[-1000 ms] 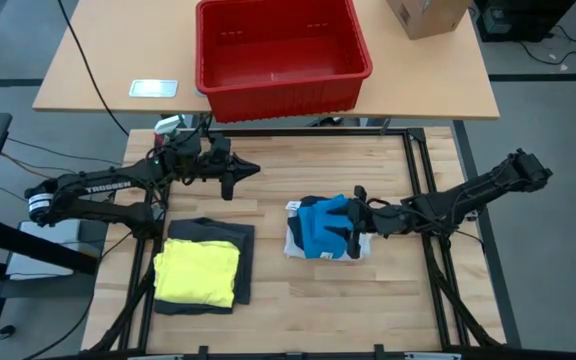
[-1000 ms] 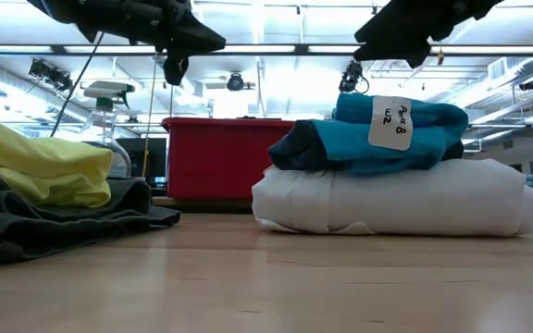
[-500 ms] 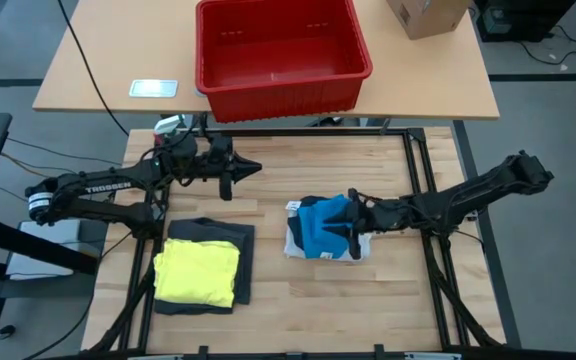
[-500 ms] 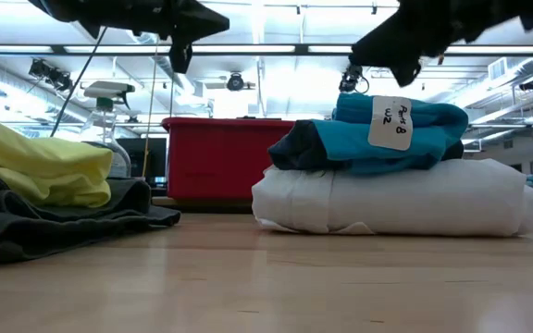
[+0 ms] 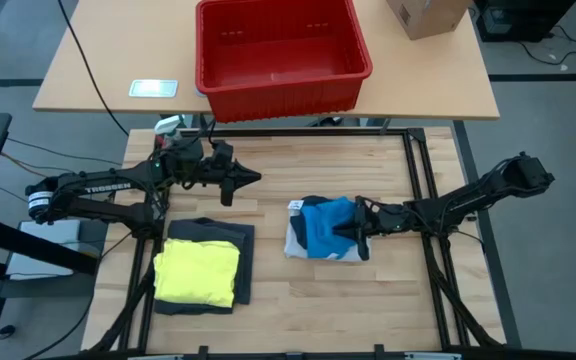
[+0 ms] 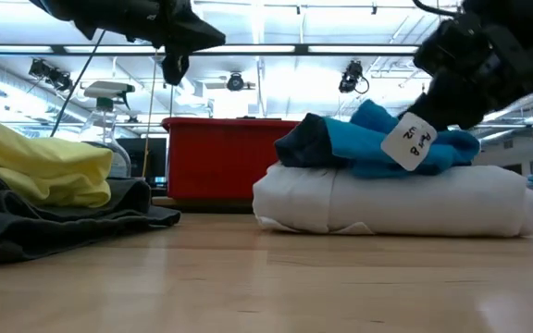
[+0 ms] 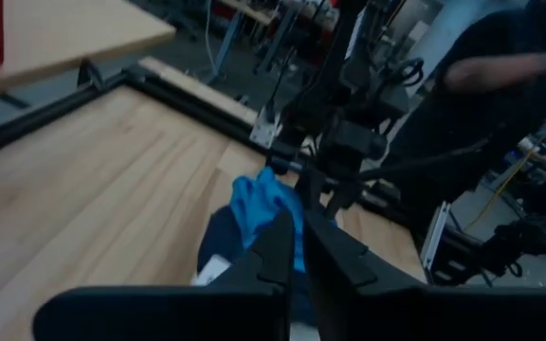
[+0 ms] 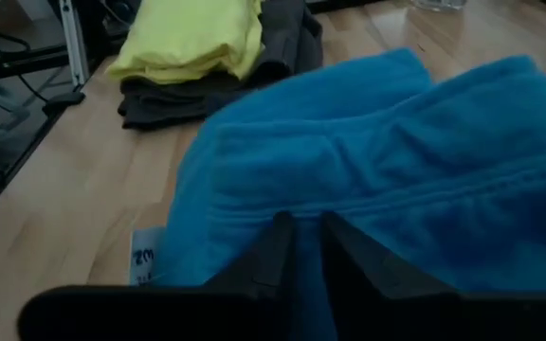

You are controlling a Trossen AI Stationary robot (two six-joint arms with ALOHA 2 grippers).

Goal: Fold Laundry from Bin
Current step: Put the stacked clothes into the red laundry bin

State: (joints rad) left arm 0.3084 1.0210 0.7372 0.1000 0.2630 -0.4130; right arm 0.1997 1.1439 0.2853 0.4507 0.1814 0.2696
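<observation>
Right gripper is pinched nearly closed on the blue garment atop the white one — a tug could drag the stack askew.

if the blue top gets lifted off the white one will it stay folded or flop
Likely flops: the blue top looks soft and fleecy, already rumpled. Probably light, since it barely dents the white garment. Its paper tag hangs loose and would swing.

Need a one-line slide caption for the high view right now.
Right gripper on blue garment atop white garment; left gripper raised, shut; red bin empty.
</observation>
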